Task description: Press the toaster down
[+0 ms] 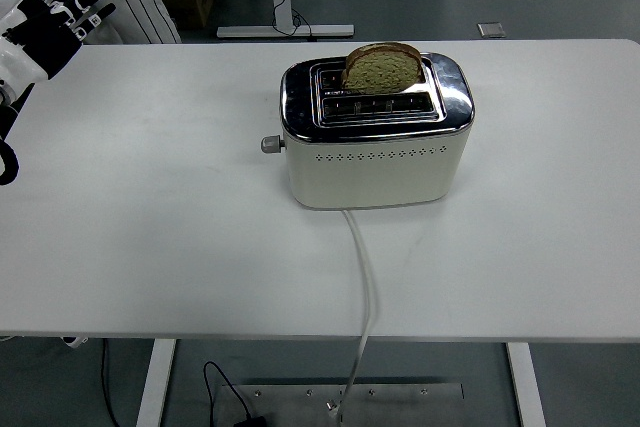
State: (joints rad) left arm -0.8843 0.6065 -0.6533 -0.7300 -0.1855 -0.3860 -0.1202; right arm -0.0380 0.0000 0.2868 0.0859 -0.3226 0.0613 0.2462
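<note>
My hand (45,22) is black and white. The cream toaster (375,152) has a chrome top and dotted rows; the bread (384,68) is brown.

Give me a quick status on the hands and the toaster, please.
Left hand open, at the table's far left corner; right arm out of view. Toaster untouched, bread standing up in the slot, lever unpressed. Nothing in the way.

Cream toaster (377,137) with chrome top, upright on the table, well right of and nearer than the raised left hand (45,22), lever knob (270,144) on the end facing the hand, bread slice (383,67) standing high in the far slot, white cord (365,292) trailing off the near edge
</note>
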